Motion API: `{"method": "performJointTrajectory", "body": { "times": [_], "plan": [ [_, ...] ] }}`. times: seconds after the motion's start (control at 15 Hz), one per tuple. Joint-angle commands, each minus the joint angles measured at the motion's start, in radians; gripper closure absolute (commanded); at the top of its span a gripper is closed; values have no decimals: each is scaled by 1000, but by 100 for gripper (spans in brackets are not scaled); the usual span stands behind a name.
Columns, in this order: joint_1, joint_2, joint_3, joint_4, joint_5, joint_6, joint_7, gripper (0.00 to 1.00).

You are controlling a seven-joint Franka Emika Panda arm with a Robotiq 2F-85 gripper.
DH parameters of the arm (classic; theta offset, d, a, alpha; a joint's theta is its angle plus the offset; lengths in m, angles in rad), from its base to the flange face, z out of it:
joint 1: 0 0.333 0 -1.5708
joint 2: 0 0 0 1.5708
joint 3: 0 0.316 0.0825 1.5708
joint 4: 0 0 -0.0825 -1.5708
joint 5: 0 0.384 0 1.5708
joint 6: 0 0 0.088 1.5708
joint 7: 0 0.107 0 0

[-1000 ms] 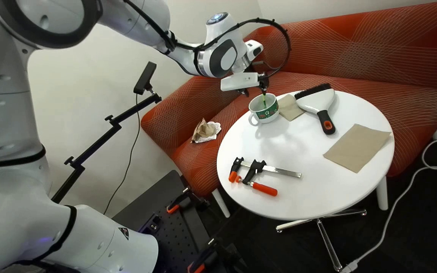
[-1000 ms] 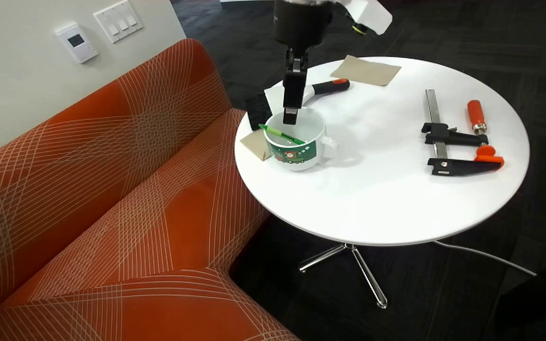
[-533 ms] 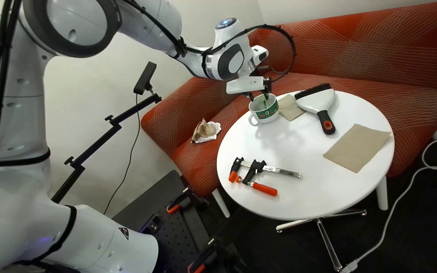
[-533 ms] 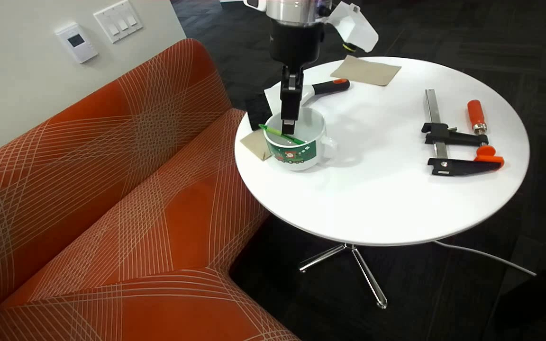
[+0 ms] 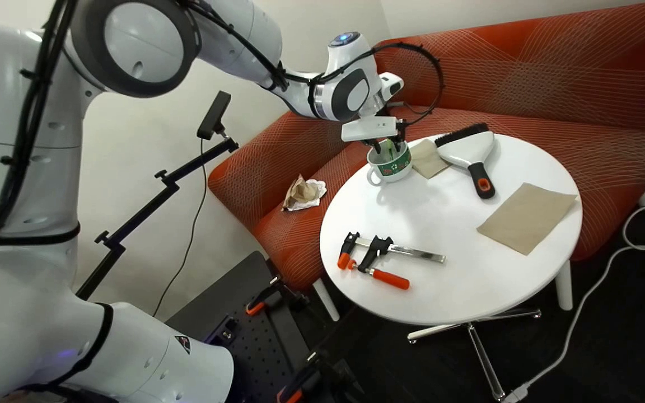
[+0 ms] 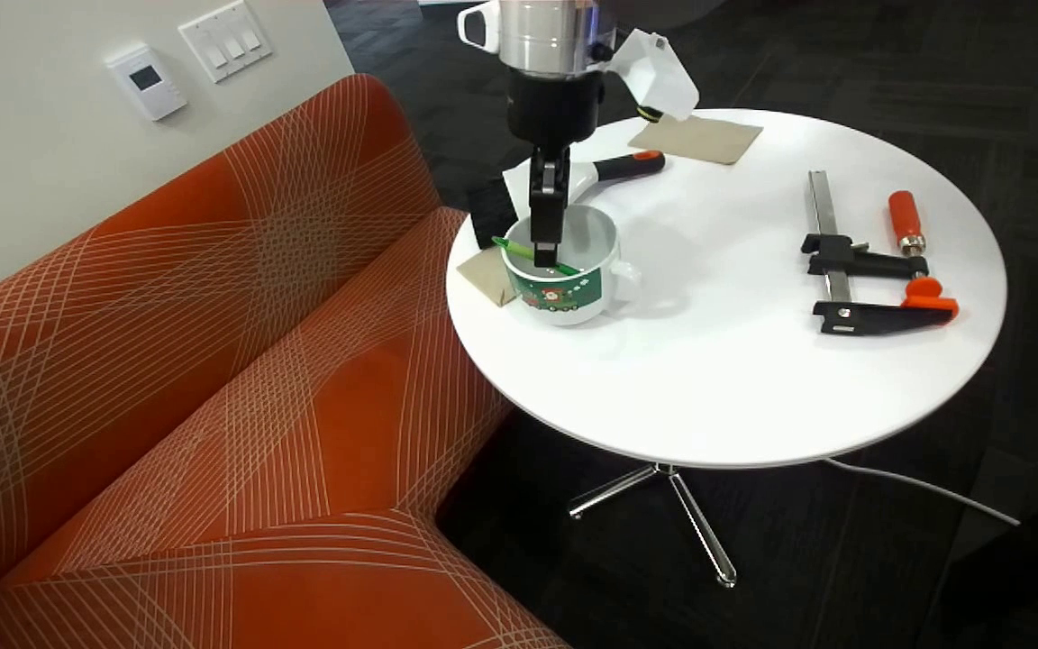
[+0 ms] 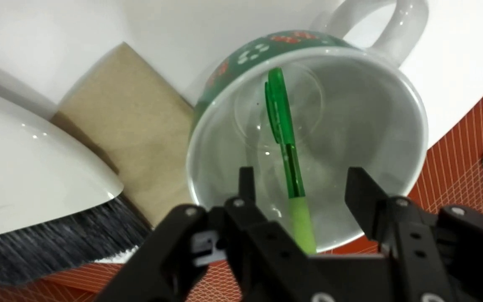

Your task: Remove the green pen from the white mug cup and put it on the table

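Green against white, the pen [image 7: 292, 167] leans in the mug [image 6: 560, 293] near the edge of the table [image 6: 726, 297] beside the sofa [image 6: 240, 370], one end up at the rim, and the claw [image 7: 303, 184] gapes astride the slanted length, placed so, I'd guess, to pinch it.

No text was legible: the sticker [image 5: 183, 343] on the robot base [image 5: 191, 375] and the display [image 6: 146, 77] on the wall unit [image 6: 162, 101] were too small.
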Motion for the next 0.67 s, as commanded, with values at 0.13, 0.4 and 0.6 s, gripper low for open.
{"method": "performJointTrajectory", "body": {
  "times": [0.13,0.4,0.6],
  "plan": [
    [5,39,-2,66,-21,-61,5,42],
    [9,52,-2,80,-22,-70,4,68],
    [9,49,-1,76,-23,-70,3,87]
  ]
}}
